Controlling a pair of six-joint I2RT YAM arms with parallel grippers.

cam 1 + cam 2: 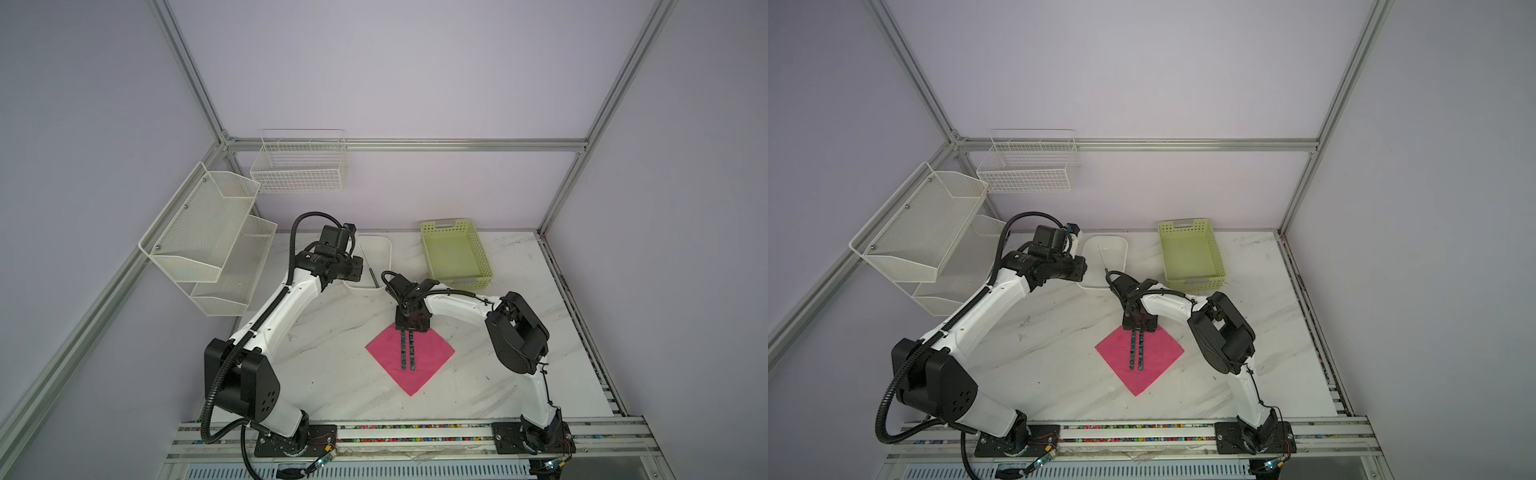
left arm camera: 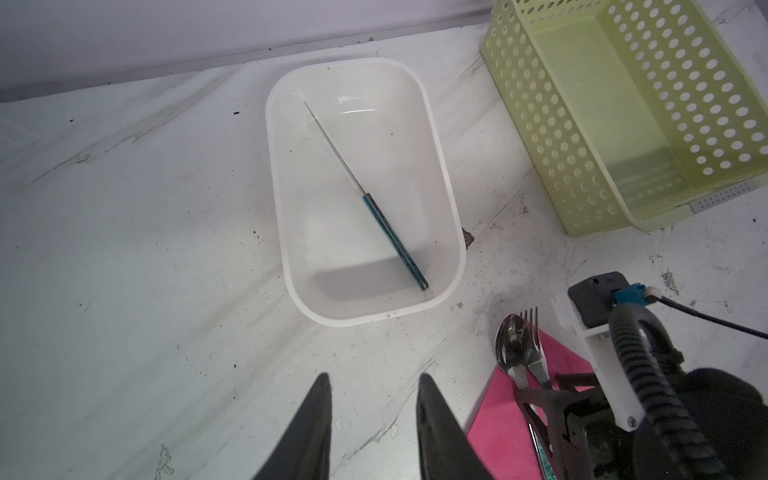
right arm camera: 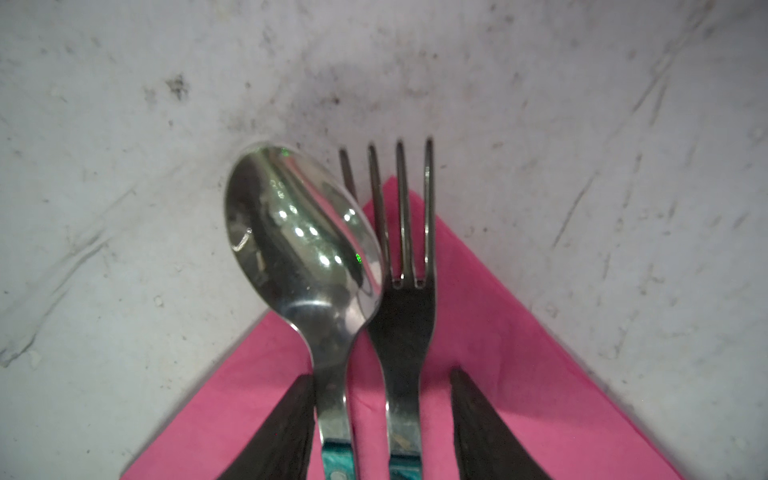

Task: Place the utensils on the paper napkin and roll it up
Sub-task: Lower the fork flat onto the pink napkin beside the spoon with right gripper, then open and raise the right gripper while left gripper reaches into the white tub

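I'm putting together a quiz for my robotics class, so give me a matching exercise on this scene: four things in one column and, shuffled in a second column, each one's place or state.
Column one:
1 knife
2 spoon
3 green basket
4 left claw

Column two:
A open, holding nothing, above the table
B in the white tub
C empty, near the back wall
D on the pink napkin beside the fork

Pairs: 1-B, 2-D, 3-C, 4-A.
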